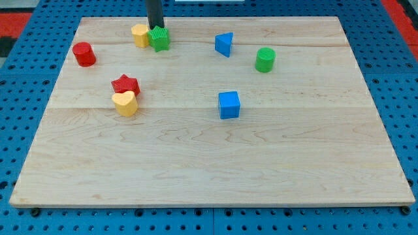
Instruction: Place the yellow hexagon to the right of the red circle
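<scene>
Dark rod upright at view's top; my tip (156,28) touching board.

The pale wooden board (209,163) shows smooth, matt grain with faint plank seams. The small yellow hexagon block (140,35) and red cylinder block (83,54) look like matt plastic.

Our rod enters from the far edge; my tip (156,28) sits at the far side of the green star-like block (159,39), touching or just short of it. The yellow hexagon (140,34) touches that green block on its left. The red circle (83,53) lies well left, nearer the left edge of the wooden board (209,163). The red star (125,85) touches the yellow heart (125,103) on the heart's far side. At right we log a blue triangle (224,44), green cylinder (265,59) and blue cube (229,104).
</scene>
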### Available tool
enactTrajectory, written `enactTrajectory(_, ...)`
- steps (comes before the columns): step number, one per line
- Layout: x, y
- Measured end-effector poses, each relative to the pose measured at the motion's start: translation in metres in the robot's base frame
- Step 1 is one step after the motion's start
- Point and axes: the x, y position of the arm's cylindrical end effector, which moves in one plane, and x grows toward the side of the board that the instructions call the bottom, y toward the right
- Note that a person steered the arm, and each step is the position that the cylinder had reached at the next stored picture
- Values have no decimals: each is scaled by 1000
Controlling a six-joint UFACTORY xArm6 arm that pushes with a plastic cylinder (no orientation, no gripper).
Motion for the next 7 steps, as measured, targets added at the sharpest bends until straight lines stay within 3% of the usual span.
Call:
enactTrajectory(3,0,-35)
enactTrajectory(6,50,-51)
enactTrajectory(7,28,-65)
